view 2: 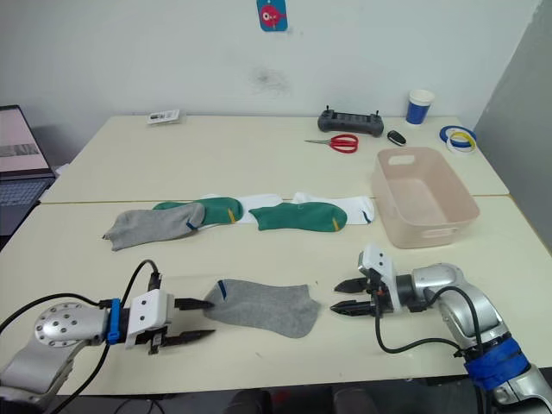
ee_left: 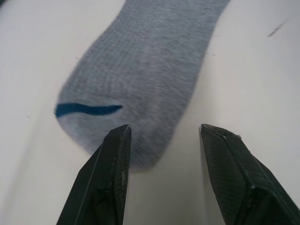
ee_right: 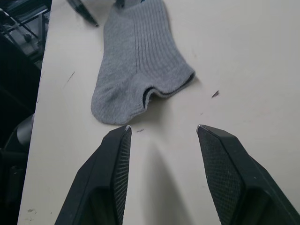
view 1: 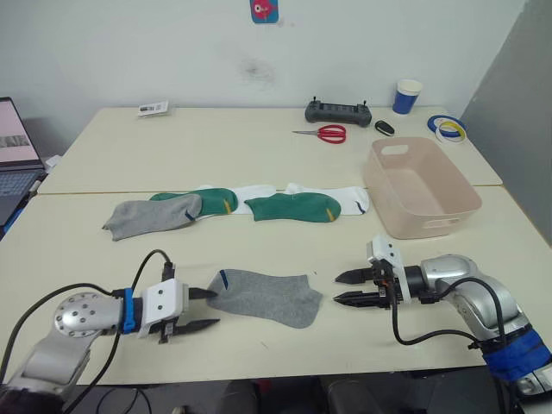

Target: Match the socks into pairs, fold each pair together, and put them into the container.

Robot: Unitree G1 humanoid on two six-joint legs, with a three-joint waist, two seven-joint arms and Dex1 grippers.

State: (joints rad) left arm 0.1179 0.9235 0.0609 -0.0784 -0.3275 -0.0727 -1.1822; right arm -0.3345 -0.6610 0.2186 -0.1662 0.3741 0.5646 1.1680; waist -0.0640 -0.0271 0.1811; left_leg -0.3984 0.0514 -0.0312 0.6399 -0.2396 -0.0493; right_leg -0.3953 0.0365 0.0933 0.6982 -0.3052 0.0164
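Head views: a grey sock (view 1: 263, 297) lies flat on the table (view 1: 259, 155) between left gripper (view 1: 200, 310) and right gripper (view 1: 352, 288); the container (view 1: 420, 187) stands beyond. Wrist views: both grippers part open, empty; left at the toe, right short of the cuff.

A cream table (view 1: 259, 155) fills the frame, bearing a grey sock (view 1: 263, 297) at lower centre, a row of grey, green and white socks (view 1: 241, 207) mid-frame, a pink tub (view 1: 420, 186) at right, and scissors (view 1: 323, 133), controller (view 1: 338, 111), cup (view 1: 407, 96) and tape rolls (view 1: 448, 128) upper right.
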